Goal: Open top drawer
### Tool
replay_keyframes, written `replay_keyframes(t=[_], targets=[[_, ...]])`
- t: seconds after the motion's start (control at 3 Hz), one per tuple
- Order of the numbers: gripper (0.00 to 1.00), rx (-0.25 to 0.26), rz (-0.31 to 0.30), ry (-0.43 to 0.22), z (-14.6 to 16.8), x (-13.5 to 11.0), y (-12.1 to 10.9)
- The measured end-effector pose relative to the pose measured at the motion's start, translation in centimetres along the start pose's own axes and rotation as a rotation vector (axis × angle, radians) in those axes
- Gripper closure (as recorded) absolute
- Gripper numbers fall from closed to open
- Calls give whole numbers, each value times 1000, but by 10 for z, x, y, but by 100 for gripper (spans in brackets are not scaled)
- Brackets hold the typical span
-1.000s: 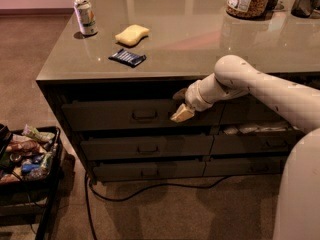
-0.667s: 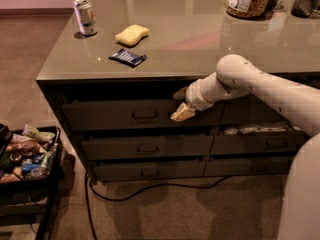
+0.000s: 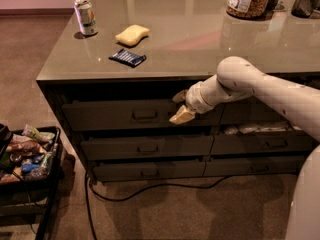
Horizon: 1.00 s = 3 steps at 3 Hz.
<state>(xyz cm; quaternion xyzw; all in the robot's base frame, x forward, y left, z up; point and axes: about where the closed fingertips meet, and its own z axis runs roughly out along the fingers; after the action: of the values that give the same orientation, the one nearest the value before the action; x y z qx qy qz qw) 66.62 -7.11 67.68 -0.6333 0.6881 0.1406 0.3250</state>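
The top drawer point(image 3: 110, 116), a wide dark grey-green front with a small loop handle point(image 3: 145, 115), sits just under the countertop point(image 3: 200, 39), the gripper point(image 3: 177, 108) spread apart and empty just right of that handle, while a blue packet point(image 3: 128, 57), sponge point(image 3: 132, 35) and can point(image 3: 85, 17) lie farther back.

The tool point(image 3: 180, 107) hangs before the top drawer point(image 3: 100, 115), right of its handle point(image 3: 145, 115).

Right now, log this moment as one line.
hand: open, in front of top drawer, just right of its handle, not on it | top drawer: looks shut | task: not yet done
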Motion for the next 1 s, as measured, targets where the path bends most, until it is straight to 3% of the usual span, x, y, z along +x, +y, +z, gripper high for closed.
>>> replay_keyframes(t=[0.33,1.0], targets=[[49,10,-9,-1,0,-1,7],[7,10,-9,-1,0,-1,7]])
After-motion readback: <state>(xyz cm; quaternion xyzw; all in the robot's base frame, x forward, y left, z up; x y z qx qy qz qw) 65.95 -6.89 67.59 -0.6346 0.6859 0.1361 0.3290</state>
